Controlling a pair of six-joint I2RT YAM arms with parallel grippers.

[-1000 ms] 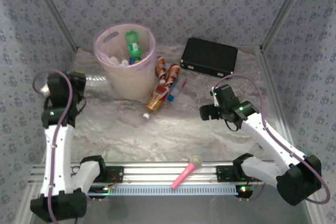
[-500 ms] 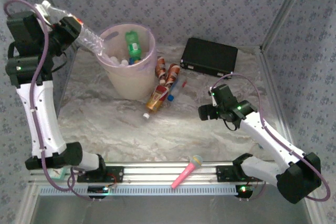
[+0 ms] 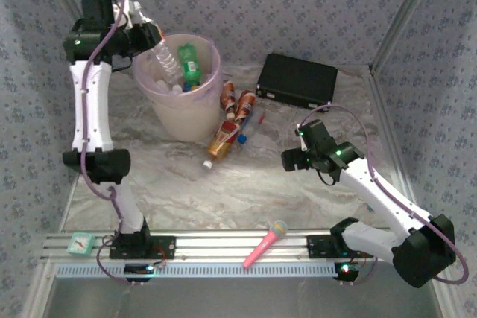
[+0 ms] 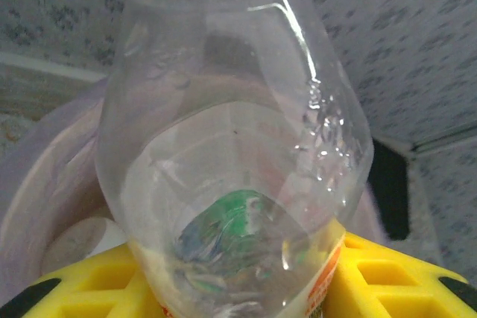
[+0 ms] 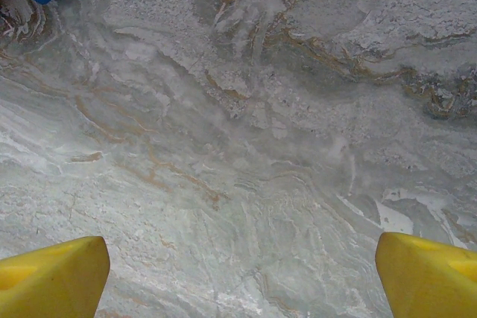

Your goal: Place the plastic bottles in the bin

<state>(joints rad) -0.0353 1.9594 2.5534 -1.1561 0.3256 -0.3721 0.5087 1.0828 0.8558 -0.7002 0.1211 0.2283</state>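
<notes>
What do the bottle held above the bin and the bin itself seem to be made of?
Bottle: clear glossy plastic, probably; what lies behind shows through it, with bright highlights. Bin: pale-pink plastic, seemingly translucent; its wall looks milky.

The back wall (image 3: 298, 5) and both side walls are hung with a grey-blue covering printed with small dark flower-like motifs (fabric or paper cannot be told). Slanting aluminium posts (image 3: 402, 18) mark the corners where the walls meet. The table (image 3: 246, 184) wears a crinkled, marbled sheet of white, grey and tan veins, seen close in the right wrist view (image 5: 238, 147). A slotted aluminium rail (image 3: 223, 247) runs along its near edge. The light is soft and even.
</notes>
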